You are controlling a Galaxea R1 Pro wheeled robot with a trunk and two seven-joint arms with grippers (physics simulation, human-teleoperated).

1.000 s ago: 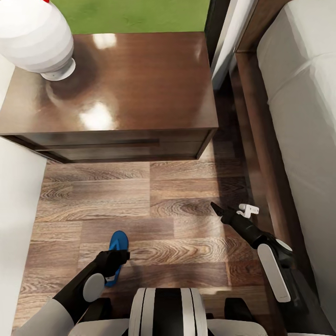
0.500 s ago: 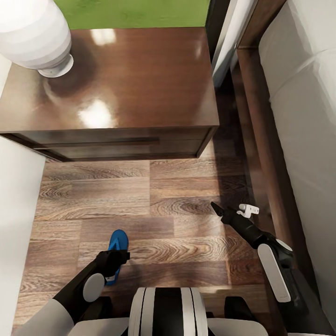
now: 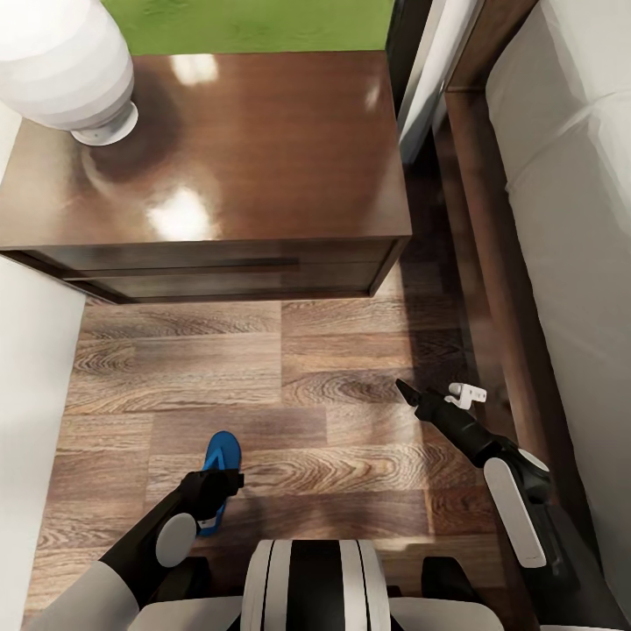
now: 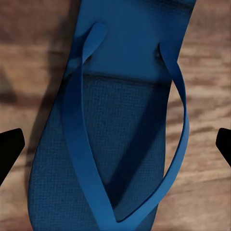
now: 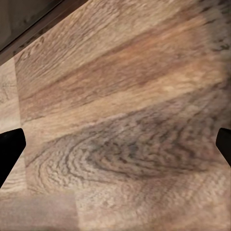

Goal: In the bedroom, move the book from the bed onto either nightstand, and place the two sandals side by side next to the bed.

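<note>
I have the bed (image 3: 570,175) along the right edge of the head view — pale mattress, dark wooden frame running down beside the plank floor (image 3: 263,368). Ahead sits the nightstand (image 3: 245,149), glossy dark brown, two drawers facing me, with a white rounded lamp (image 3: 66,70) on its far left corner. A white wall panel (image 3: 26,421) closes off the left side.

My left gripper (image 3: 230,481) hangs directly over one blue sandal (image 3: 221,460), which lies flat on the floor, well apart from the bed and in front of the nightstand. In the left wrist view the sandal (image 4: 120,125) lies strap-up between the two dark fingertips (image 4: 9,149), which stand wide at either side — spread, not touching it.

My right gripper (image 3: 434,394) hovers over bare floor near the bed frame; the right wrist view shows wood grain between fingertips (image 5: 9,149) set wide apart, holding nothing.
</note>
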